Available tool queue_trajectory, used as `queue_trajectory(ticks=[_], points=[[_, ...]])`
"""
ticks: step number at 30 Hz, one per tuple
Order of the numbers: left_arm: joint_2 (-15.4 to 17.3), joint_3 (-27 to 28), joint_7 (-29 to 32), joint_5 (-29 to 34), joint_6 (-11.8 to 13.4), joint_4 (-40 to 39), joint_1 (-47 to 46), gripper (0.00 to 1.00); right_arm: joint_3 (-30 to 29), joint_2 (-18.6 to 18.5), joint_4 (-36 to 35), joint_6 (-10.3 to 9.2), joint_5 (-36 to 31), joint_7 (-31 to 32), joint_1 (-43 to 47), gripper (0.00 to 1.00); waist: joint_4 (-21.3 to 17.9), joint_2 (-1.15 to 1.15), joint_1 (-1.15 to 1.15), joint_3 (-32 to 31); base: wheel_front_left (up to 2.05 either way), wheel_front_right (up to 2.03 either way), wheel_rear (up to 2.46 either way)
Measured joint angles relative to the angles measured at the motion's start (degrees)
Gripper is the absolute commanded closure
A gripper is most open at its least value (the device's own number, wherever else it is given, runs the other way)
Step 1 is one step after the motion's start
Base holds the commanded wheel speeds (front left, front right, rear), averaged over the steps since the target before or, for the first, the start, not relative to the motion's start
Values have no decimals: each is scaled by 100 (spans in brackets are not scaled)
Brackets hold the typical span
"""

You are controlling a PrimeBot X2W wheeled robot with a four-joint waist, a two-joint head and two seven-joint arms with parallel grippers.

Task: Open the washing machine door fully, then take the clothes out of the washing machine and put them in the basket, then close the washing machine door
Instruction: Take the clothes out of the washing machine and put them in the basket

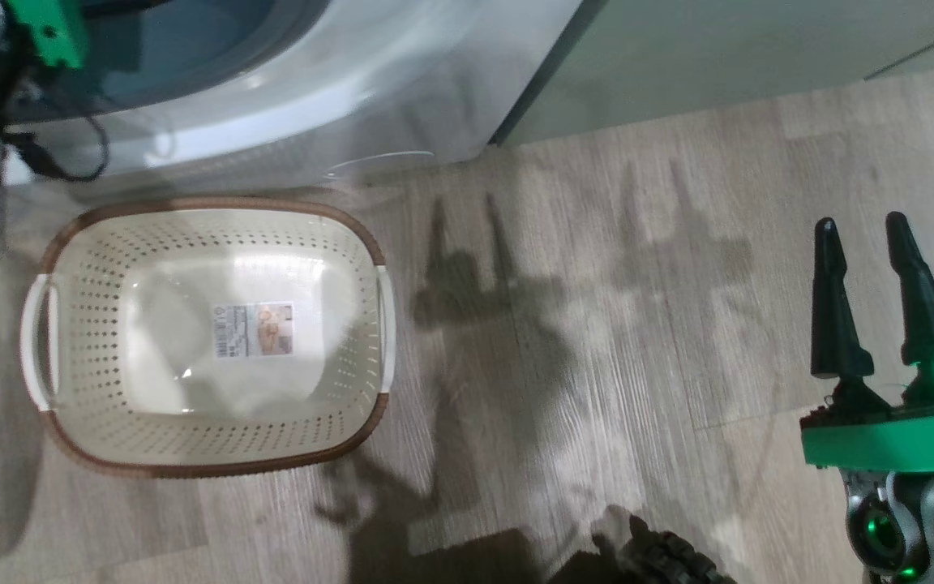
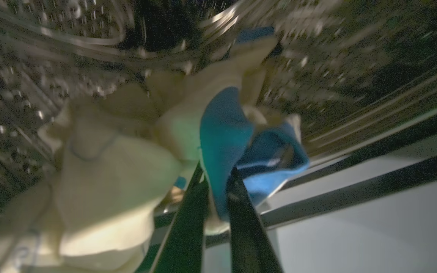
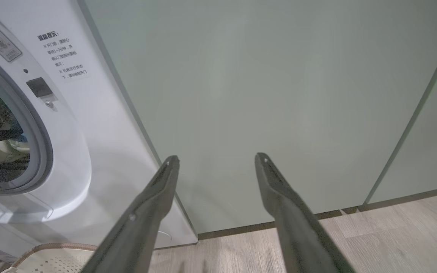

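Left gripper [image 2: 217, 173] pinches crumpled cream clothes [image 2: 108, 182], blue-patched, apparently outline-printed.

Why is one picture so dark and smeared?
Left wrist view: dim inside the drum, motion blur smearing the clothes. Head view: bright, glare on the basket, forked shadows on the floor. Right wrist view: evenly lit, sharp, the cabinet edges bowed.

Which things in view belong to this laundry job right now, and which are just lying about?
Part of the job:
- clothes, gripped by the left pincer
- washing machine
- basket, empty on the floor
- right pincer, open, holding nothing

Just there:
- pale green cabinets
- wooden floor
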Motion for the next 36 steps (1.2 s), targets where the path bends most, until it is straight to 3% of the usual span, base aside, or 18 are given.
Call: queue_trajectory(ticks=[10, 19, 27, 36], points=[[-394, -82, -1246, -2, 320, -1002, 895, 100, -155, 0, -22, 0, -230, -1, 10, 0, 325, 0, 0, -182, 0, 0, 0], [-665, -97, -2281, 10, 770, -2505, 2130, 100, -287, 0, -32, 0, -450, -1, 57, 0, 658, 0, -1, -511, 0, 0, 0], [-862, -43, -2775, -42, 1155, -3843, 3236, 100, -381, 0, -63, 0, -637, -1, 303, 0, 949, 0, -1, -812, 0, 0, 0], [-985, -59, -2977, -41, 1332, -4992, 4299, 100, -517, 0, -71, 0, -797, -1, 411, 0, 1308, 0, -1, -1106, 0, 0, 0]])
